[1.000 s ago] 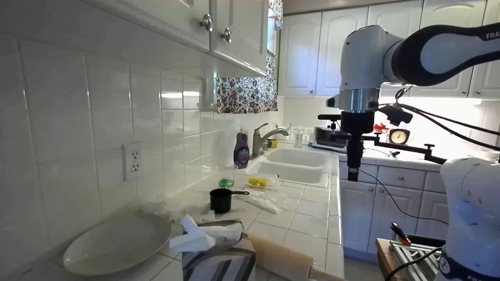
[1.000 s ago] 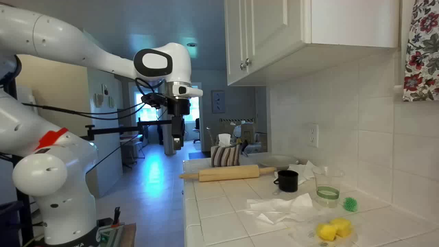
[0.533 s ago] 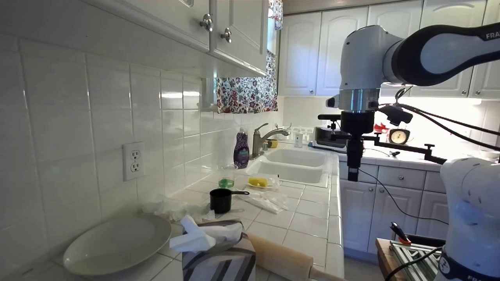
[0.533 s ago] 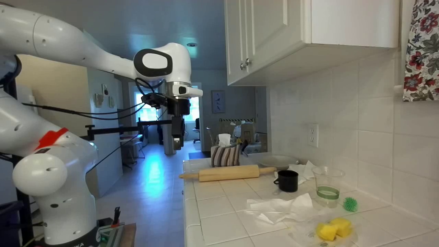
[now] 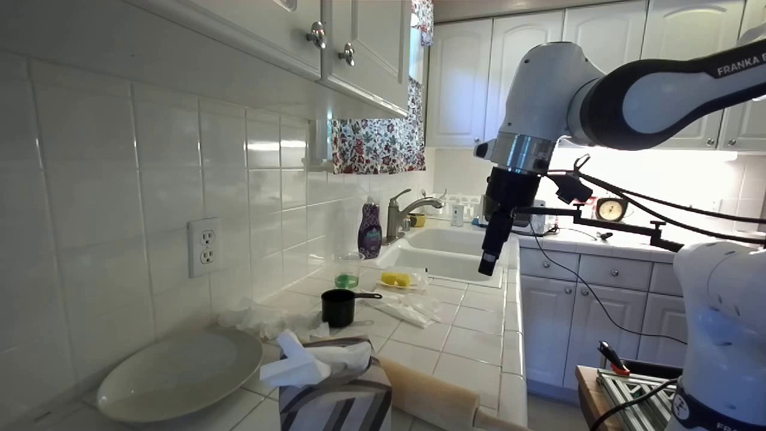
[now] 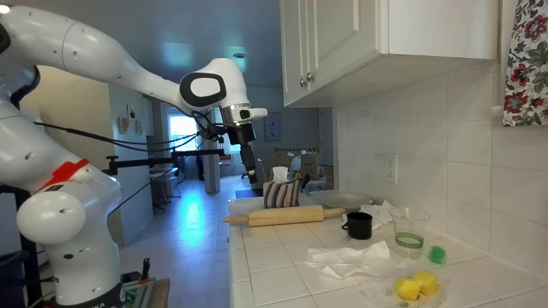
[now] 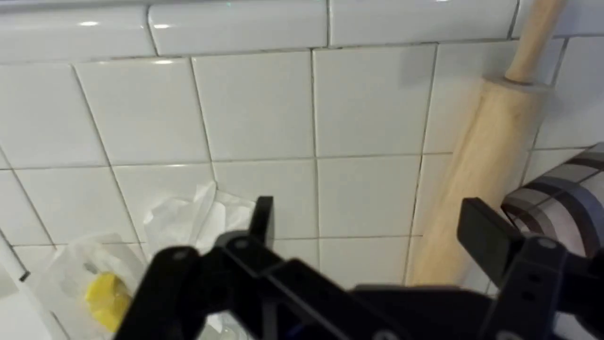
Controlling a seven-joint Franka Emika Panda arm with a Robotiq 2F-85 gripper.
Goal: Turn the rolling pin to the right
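Note:
The rolling pin (image 6: 286,216) is a pale wooden cylinder lying on the tiled counter, roughly crosswise, one handle reaching the counter's front edge. In an exterior view the rolling pin (image 5: 434,398) is partly hidden behind a striped tissue box. In the wrist view the rolling pin (image 7: 486,156) slants down the right side, its lower end hidden behind my gripper. My gripper (image 7: 370,217) is open and empty, fingers wide apart, with the right finger in front of the pin in the picture. In both exterior views my gripper (image 5: 488,266) (image 6: 252,176) is tilted and above counter height, apart from the pin.
The striped tissue box (image 5: 335,389) stands close beside the pin. A white oval plate (image 5: 179,377), a black cup (image 6: 358,225), a clear cup (image 6: 409,231), crumpled paper (image 6: 351,259) and yellow pieces (image 6: 417,285) lie on the counter. Cabinets (image 6: 334,51) hang above.
My arm has swung toward the counter and the gripper has tilted, its tip now over the counter's edge area. Between the two earlier moments it stayed still. The rolling pin has not moved.

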